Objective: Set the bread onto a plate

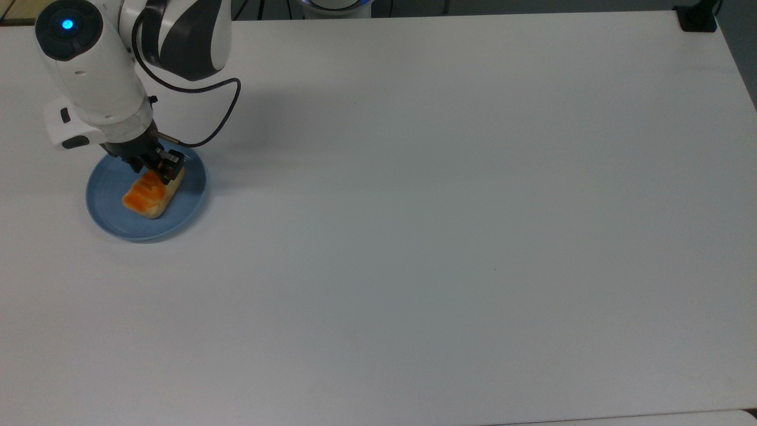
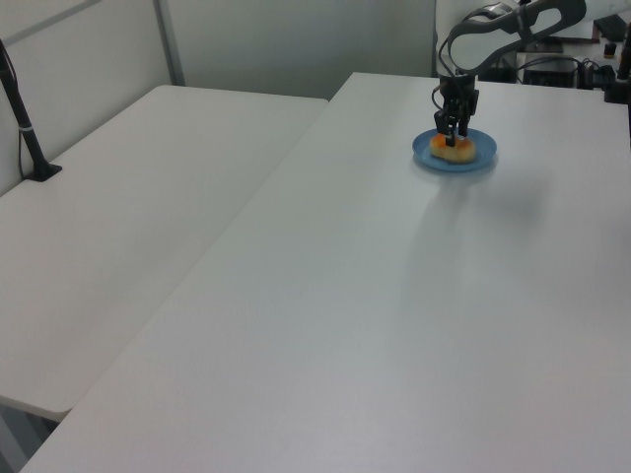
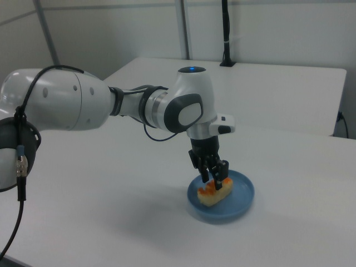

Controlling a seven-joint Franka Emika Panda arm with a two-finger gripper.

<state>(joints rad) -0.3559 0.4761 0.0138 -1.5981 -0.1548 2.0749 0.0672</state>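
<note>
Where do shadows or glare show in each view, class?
Top view: the arm's soft grey shadow falls on the table toward the top view's right of the plate. Left view: a faint shadow lies below the plate. Right view: the bread looks glossy, and a diffuse shadow lies on the table at the right view's left.

White table — second table alongside

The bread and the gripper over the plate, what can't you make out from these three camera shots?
- Whether the bread rests fully on the plate: its underside is hidden in the top view, and it is too small in the left view.
- The bread's far end: covered by the gripper in the top view.
- Whether the fingers clamp the bread or have let go: in the right view the gripper hides the contact.
- The plate's rim under the arm, top view.
</note>
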